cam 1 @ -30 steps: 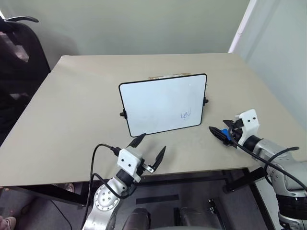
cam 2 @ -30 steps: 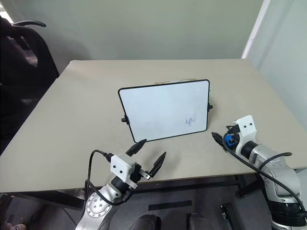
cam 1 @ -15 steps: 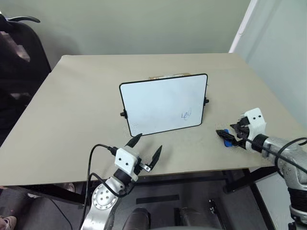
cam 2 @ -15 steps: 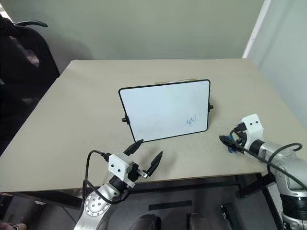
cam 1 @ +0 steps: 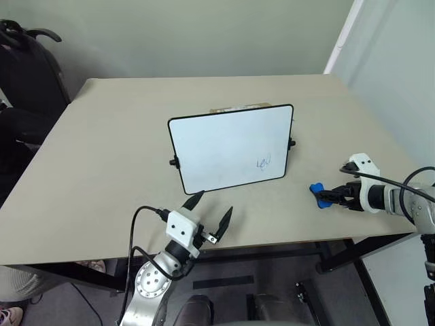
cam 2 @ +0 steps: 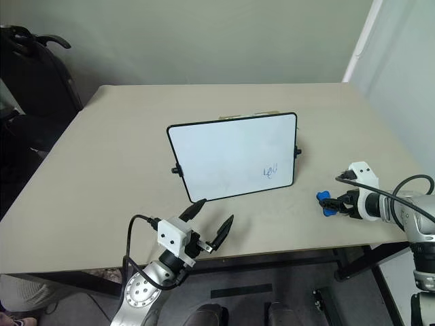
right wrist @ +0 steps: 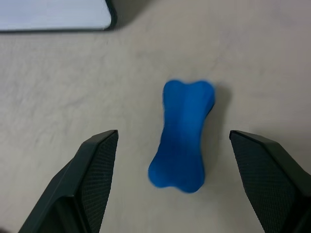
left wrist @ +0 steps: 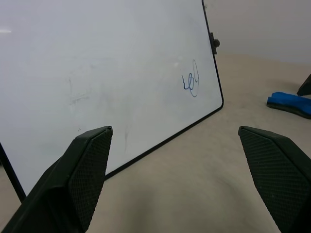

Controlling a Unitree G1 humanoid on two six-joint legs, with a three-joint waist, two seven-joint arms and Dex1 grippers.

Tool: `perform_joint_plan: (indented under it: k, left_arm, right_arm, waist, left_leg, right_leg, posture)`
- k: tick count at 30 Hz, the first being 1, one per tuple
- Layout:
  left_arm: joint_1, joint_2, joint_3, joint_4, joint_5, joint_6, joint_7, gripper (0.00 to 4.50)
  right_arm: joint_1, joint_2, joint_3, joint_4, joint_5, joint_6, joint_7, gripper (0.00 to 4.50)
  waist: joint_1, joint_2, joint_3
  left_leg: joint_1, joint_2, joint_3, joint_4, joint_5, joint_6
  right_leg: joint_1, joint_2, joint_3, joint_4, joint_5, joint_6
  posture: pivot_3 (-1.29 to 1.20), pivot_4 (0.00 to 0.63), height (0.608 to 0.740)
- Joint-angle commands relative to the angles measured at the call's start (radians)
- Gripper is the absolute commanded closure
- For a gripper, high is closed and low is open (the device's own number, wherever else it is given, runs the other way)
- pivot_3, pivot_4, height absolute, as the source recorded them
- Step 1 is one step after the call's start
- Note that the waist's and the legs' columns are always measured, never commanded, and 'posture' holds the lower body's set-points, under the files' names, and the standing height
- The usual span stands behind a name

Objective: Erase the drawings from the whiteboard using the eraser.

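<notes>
The eraser [right wrist: 182, 136] is bright blue, the whiteboard [cam 1: 224, 146] is white with a black edge, the drawings [cam 1: 263, 161] are blue, and the worktop [cam 1: 102, 156] is tan.

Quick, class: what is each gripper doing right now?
Left gripper: open, empty.
Right gripper: open, holds nothing; the eraser lies on the table between its fingers.

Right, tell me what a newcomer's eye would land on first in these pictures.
First, the whiteboard, standing propped near the middle of the beige table, white except for a small blue scribble, the drawings, near its lower right corner. Next, the bright blue eraser, lying on the table to the right of the board, with the right tool open and its two fingers either side of it, not touching.
</notes>
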Motion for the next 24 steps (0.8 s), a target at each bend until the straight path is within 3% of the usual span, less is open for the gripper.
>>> perform_joint_plan:
  k: [1, 17, 20, 24]
  left_arm:
    - [0.007, -0.009, -0.012, -0.032, 0.010, -0.017, 0.009, 0.00]
    - [0.041, -0.011, -0.021, -0.060, 0.011, -0.022, 0.022, 0.00]
    - [0.046, -0.011, -0.021, -0.065, 0.012, -0.022, 0.026, 0.00]
    - [0.051, -0.011, -0.021, -0.071, 0.012, -0.021, 0.028, 0.00]
  right_arm:
    - [-0.052, -0.022, 0.033, 0.048, -0.021, -0.019, 0.039, 0.63]
    - [-0.186, 0.016, 0.205, 0.226, -0.155, -0.126, 0.098, 0.63]
    - [-0.191, 0.018, 0.211, 0.229, -0.167, -0.140, 0.113, 1.17]
    - [-0.195, 0.016, 0.219, 0.233, -0.181, -0.143, 0.129, 2.37]
  waist:
    - [0.000, 0.000, 0.000]
    - [0.000, 0.000, 0.000]
    - [0.000, 0.000, 0.000]
    - [0.000, 0.001, 0.000]
  left_leg:
    - [0.000, 0.000, 0.000, 0.000, 0.000, 0.000]
    - [0.000, 0.000, 0.000, 0.000, 0.000, 0.001]
    - [0.000, 0.001, 0.000, 0.000, 0.000, 0.001]
    - [0.000, 0.001, 0.000, 0.000, 0.000, 0.000]
  right_leg:
    - [0.000, 0.000, 0.000, 0.000, 0.000, 0.000]
    - [0.000, 0.000, 0.000, 0.000, 0.001, -0.001]
    - [0.000, 0.000, 0.000, 0.000, 0.002, -0.001]
    - [0.000, 0.000, 0.000, 0.000, 0.003, -0.004]
  posture:
    - [0.00, 0.150, 0.730]
    - [0.00, 0.150, 0.730]
    - [0.00, 0.150, 0.730]
    - [0.00, 0.150, 0.730]
